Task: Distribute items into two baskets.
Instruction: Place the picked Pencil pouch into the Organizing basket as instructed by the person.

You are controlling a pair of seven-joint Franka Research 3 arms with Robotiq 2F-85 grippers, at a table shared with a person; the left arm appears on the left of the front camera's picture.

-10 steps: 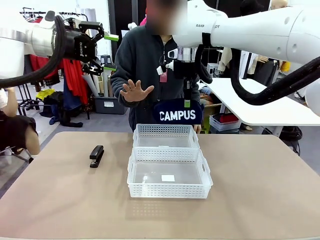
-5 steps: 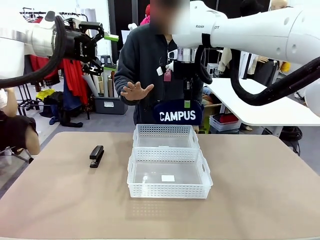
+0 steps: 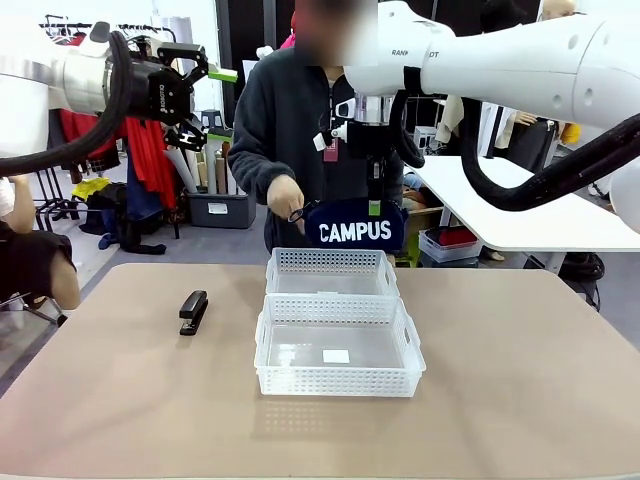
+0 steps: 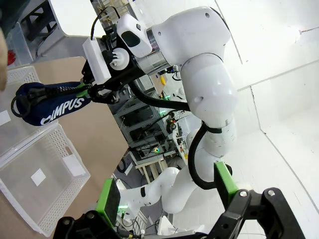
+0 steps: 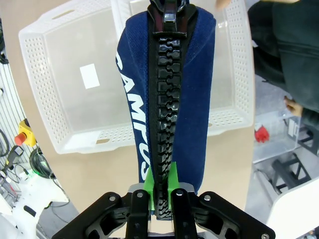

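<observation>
The navy "CAMPUS" pouch [image 3: 355, 229] hangs above the far basket [image 3: 300, 270], with my right gripper [image 3: 374, 206] shut on its zip edge. In the right wrist view the pouch [image 5: 192, 89] dangles from my right gripper [image 5: 162, 188] over both baskets [image 5: 46, 99] [image 5: 240, 74]. A person's hand [image 3: 287, 197] is near the pouch's left end. The near basket [image 3: 338, 382] holds nothing but a white label. The black stapler [image 3: 193, 311] lies on the table left of the baskets. My left gripper [image 3: 205, 95] stands open, high at the left, with nothing in it; its green pads [image 4: 108, 196] are well away from the pouch [image 4: 50, 103].
The person stands behind the table's far edge, right behind the baskets. Bare tan table [image 3: 520, 380] spreads right, left and in front of the baskets. A white table [image 3: 520, 215] and clothes racks stand farther back.
The person's hand, raised with an open palm before, has come down near the pouch's left end. Neither arm nor the pouch has moved noticeably.
</observation>
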